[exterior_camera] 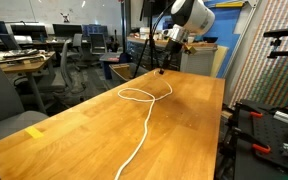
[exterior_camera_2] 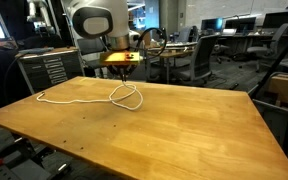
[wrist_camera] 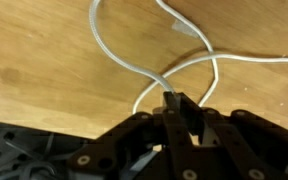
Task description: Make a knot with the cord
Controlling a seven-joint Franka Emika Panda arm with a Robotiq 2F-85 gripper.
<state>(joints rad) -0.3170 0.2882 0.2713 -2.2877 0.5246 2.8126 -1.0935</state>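
Observation:
The white cord [exterior_camera: 144,125] lies on the wooden table [exterior_camera: 194,130]. It forms a loose loop near the far end and trails in a long line towards the near edge. In both exterior views my gripper [exterior_camera: 162,68] hangs just above the table at the loop's far side. It also shows over the loop in an exterior view [exterior_camera_2: 124,75], where the cord [exterior_camera_2: 74,100] runs off to the left. In the wrist view the cord [wrist_camera: 124,64] crosses itself on the wood and one strand runs between the closed fingertips [wrist_camera: 176,103]. The cord's dark tip shows at the cord's far left end in an exterior view.
Office chairs and desks stand beyond the table [exterior_camera_2: 184,120]. A metal drawer cabinet [exterior_camera_2: 49,70] stands behind it. A patterned panel [exterior_camera: 274,60] and tripod legs are beside one table edge. The table edge shows at the bottom left of the wrist view.

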